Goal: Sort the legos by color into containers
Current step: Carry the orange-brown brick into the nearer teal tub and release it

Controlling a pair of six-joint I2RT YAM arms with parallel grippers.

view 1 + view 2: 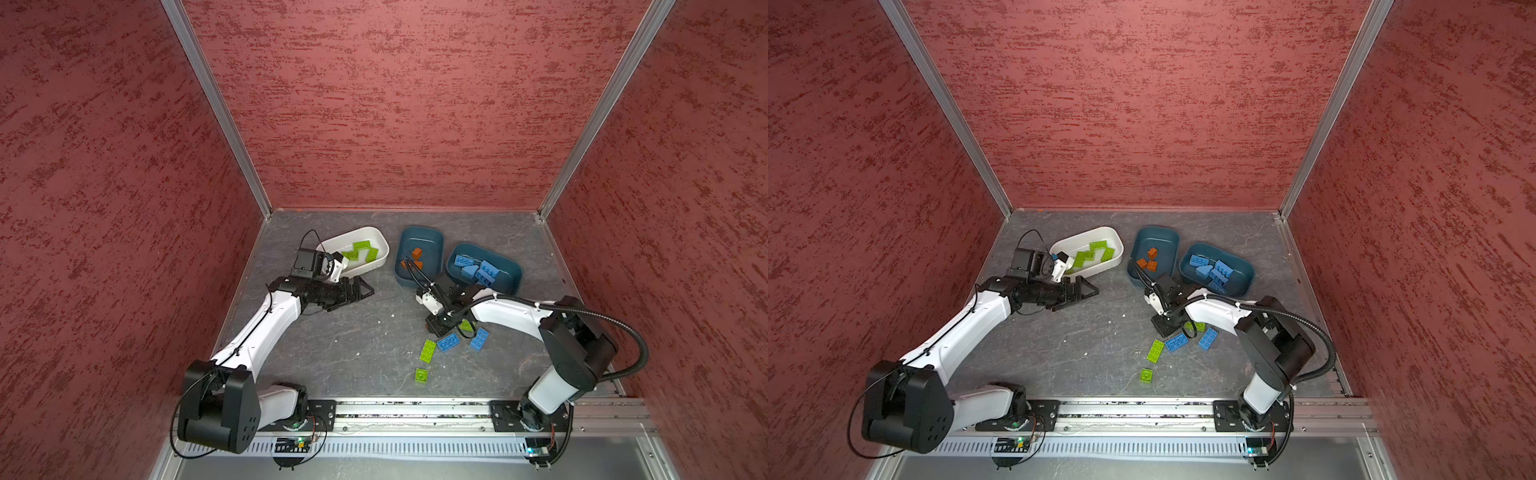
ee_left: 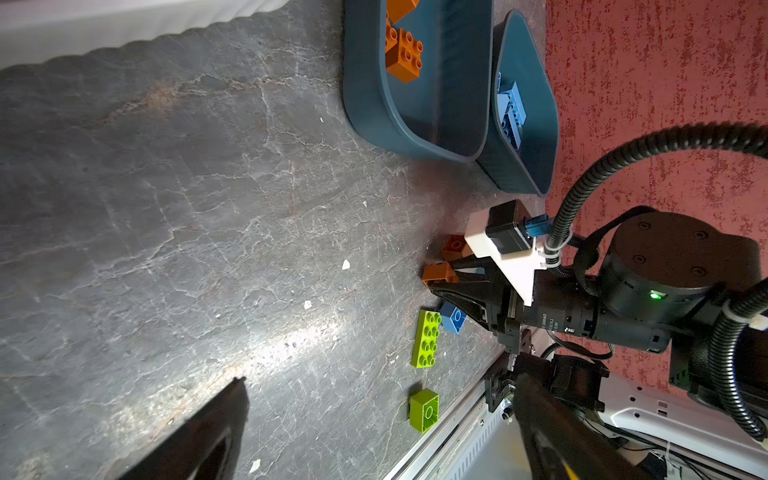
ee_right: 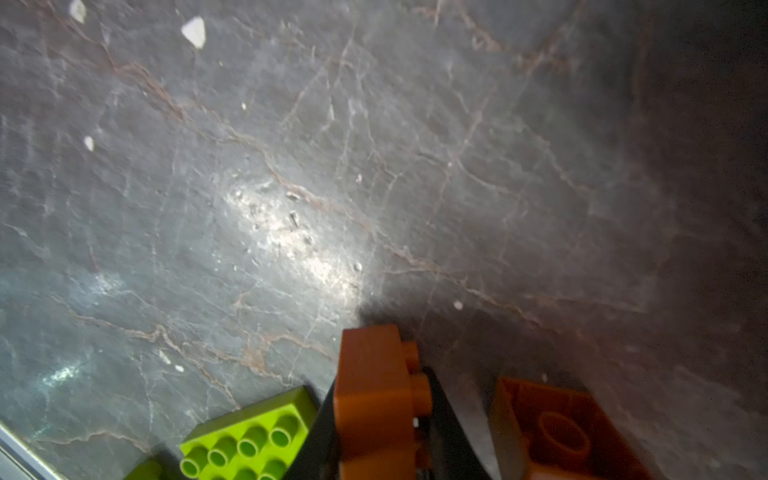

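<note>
Fingers (image 2: 208,432) on L gripper (image 1: 361,298): spread wide, nothing between, hovering over bare tabletop (image 1: 353,353) just in front of white tub (image 1: 372,266). In that tub, several green bricks (image 1: 361,246). Next over, mid teal tub (image 1: 422,237) w/ a few orange bricks (image 1: 417,252). Right beside it, R teal tub (image 1: 509,276) w/ pile of blue bricks (image 1: 482,268).

In front of teal tubs, R gripper (image 1: 440,330) pointing down, its fingers (image 3: 451,428) clamped on held orange brick (image 3: 374,399), studs sideways. Lifted or on surface: can't tell. Just beside, second orange brick (image 3: 561,432), hollow side up.

Loose on tabletop nearby:
- long green brick (image 1: 428,350)
- blue brick (image 1: 448,343) just beside it
- another blue brick (image 1: 479,338) further R
- small green square (image 1: 422,375) nearest front rail
- one more green piece (image 1: 466,326), half hidden under R arm
</note>
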